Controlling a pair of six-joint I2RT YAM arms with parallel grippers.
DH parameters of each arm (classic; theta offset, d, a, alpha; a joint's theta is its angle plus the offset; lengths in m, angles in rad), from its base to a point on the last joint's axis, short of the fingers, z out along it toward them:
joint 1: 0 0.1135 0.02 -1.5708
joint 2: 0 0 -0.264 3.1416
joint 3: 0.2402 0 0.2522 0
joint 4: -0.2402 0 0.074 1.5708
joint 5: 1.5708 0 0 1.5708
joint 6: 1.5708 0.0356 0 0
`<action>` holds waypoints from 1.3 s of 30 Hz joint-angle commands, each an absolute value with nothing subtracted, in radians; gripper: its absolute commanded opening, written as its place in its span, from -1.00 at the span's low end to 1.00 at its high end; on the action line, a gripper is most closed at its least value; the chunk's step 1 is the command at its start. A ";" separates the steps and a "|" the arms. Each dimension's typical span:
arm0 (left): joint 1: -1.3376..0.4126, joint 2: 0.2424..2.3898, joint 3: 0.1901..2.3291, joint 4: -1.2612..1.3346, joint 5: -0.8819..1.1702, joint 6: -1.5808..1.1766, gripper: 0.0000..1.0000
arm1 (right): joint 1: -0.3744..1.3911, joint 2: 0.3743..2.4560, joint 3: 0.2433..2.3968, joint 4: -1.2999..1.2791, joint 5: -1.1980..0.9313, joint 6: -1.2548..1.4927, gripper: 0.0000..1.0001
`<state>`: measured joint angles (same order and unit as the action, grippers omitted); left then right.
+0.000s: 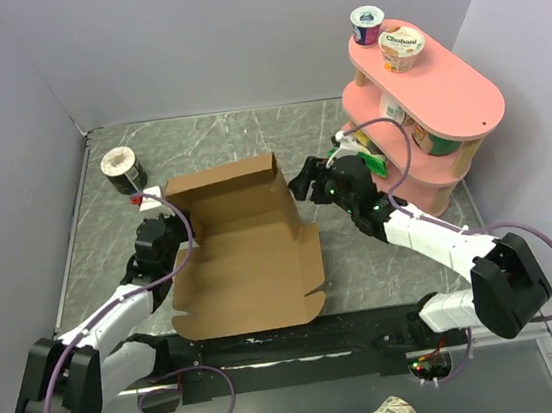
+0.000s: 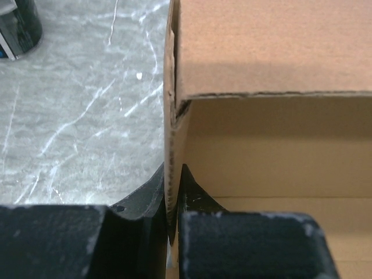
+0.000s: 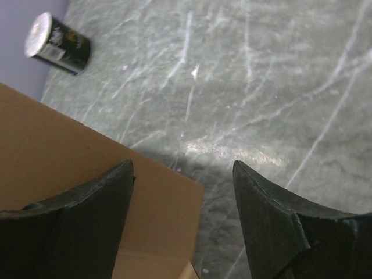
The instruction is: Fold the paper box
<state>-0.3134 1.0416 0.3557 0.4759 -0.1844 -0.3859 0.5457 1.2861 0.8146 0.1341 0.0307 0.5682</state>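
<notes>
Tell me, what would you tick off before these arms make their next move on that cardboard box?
1. Grip: the left gripper is shut on the left wall of the paper box: ok.
2. Free hand: the right gripper is open and holds nothing: ok.
3. The box's back wall stands upright: ok.
4. The box's right wall is folded up: cannot tell.
5. The dark can stands apart from the box: ok.
6. The right gripper is apart from the pink shelf: cannot tell; they overlap seen from above.
</notes>
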 commanded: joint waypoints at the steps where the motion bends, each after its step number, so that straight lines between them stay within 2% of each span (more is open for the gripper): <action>1: -0.339 1.072 0.384 0.578 -0.189 -0.413 -0.77 | 0.594 1.311 0.811 0.250 0.178 0.687 0.54; 5: -0.342 1.085 0.373 0.589 -0.160 -0.411 -0.74 | 0.600 1.353 0.789 0.377 0.094 0.652 0.57; 13: -0.339 1.123 0.420 0.502 -0.126 -0.391 -0.73 | 0.595 1.401 0.683 0.650 -0.211 0.571 0.67; 19: -0.318 1.129 0.453 0.439 -0.111 -0.391 -0.72 | 0.595 1.370 0.597 0.776 -0.297 0.532 0.65; 25: -0.282 1.120 0.454 0.426 -0.011 -0.374 -0.72 | 0.588 1.330 0.551 0.845 -0.420 0.546 0.50; 36: -0.256 1.117 0.446 0.436 0.034 -0.391 -0.73 | 0.583 1.249 0.506 0.960 -0.574 0.629 0.49; 39: -0.252 1.108 0.442 0.446 0.043 -0.390 -0.73 | 0.586 1.250 0.517 0.915 -0.581 0.605 0.47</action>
<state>-0.2462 1.1297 0.4046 0.3786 -0.0441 -0.3832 0.5674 1.2678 0.5098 0.8604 -0.4870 0.5991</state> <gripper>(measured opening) 0.143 0.741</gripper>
